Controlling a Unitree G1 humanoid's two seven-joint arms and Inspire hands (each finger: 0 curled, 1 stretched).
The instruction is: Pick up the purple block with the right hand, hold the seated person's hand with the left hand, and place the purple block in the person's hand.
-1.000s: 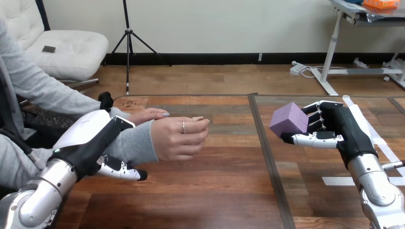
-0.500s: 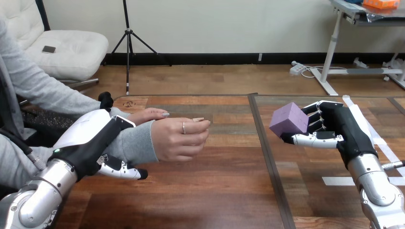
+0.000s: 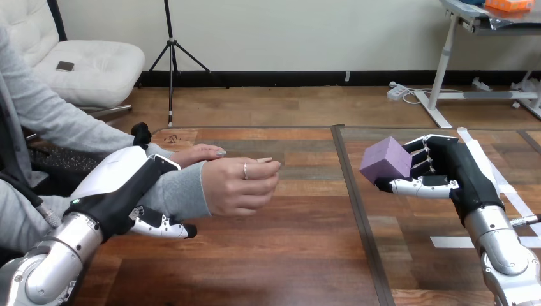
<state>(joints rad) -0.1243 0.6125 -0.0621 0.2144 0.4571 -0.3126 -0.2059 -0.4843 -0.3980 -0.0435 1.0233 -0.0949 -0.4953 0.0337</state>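
Nothing has shifted since a second ago. Left hand [image 3: 124, 185] stays wrapped on the person's grey-sleeved forearm [image 3: 178, 191], thumb under, fingers over the far side. At its 3 o'clock the person's nearer hand [image 3: 239, 185] hangs loosely curled, not yet opened flat. Further toward 3 o'clock, well apart, the purple block [image 3: 385, 159] sits tilted above the table [image 3: 287, 255], pinched between the right hand's [image 3: 450, 167] thumb and fingers. It looks light and rigid with smooth flat faces; opposite faces seem the safest grip.
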